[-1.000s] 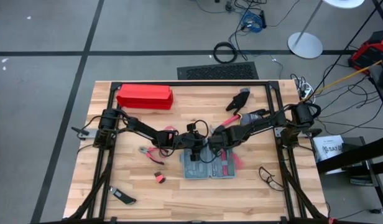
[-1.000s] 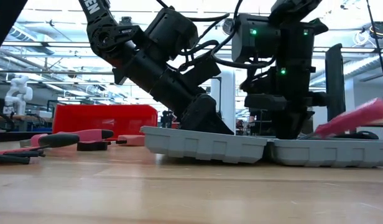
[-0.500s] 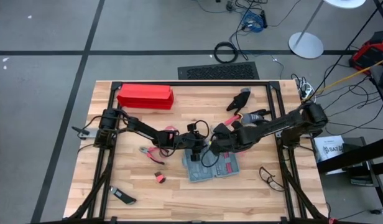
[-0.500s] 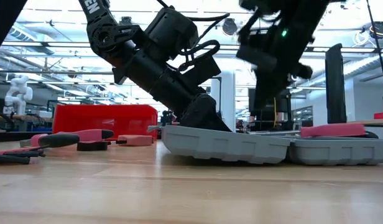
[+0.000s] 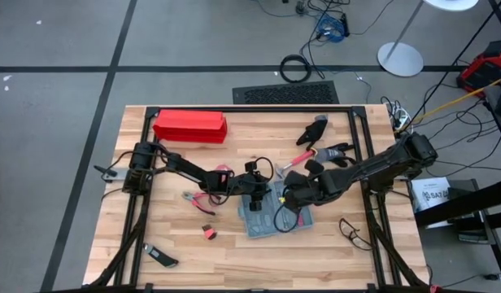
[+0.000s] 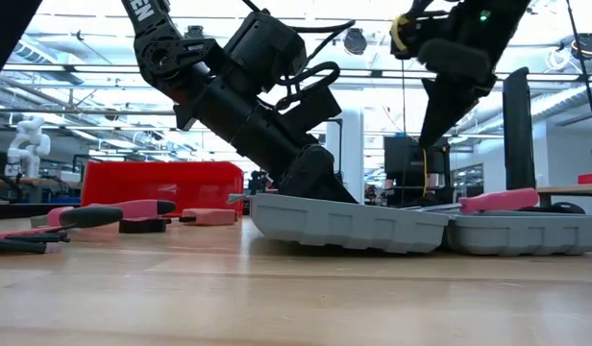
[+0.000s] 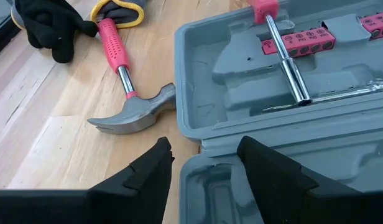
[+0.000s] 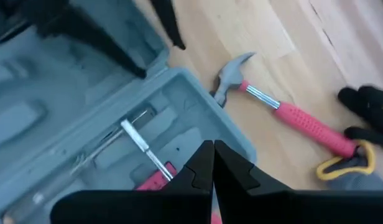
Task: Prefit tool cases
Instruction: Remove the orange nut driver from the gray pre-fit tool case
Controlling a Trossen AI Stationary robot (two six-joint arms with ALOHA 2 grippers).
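Tool case (image 5: 267, 216) lies open, both grey halves up, just below the centre of the wooden surface (image 5: 332, 252) in the high view. In the low view its left half (image 6: 349, 223) sits tilted, one edge lifted off the wood; its right half (image 6: 527, 234) lies flat.

Contents: moulded grey recesses. One half holds a chrome-shafted tool with a pink end (image 7: 283, 46), a strip of pink bits (image 7: 297, 42) and a thin metal shaft (image 7: 341, 96) near the hinge edge. The other half, nearest the left wrist camera, shows bare recesses only.

Left hand (image 7: 204, 165): fingers spread apart, straddling the rim of the near half, gripping nothing that can be seen; it sits at the case's 10 o'clock corner in the high view (image 5: 252, 194).

Right hand (image 8: 212, 163): fingers pressed together, nothing between them, raised above the case's 2 o'clock side (image 5: 293, 195).

Outward from the case:
- Hammer (image 7: 126, 93), pink grip, steel claw head, on the wood just beside the case.
- Black glove (image 5: 314, 130) at 1 o'clock, well apart.
- Long red box (image 5: 189, 126) at 11 o'clock near the far edge.
- Pliers (image 5: 195, 198) at 9 o'clock.
- Small red item (image 5: 208, 233) at 8 o'clock.
- Dark tool (image 5: 159, 257) at 8 o'clock, near the front edge.
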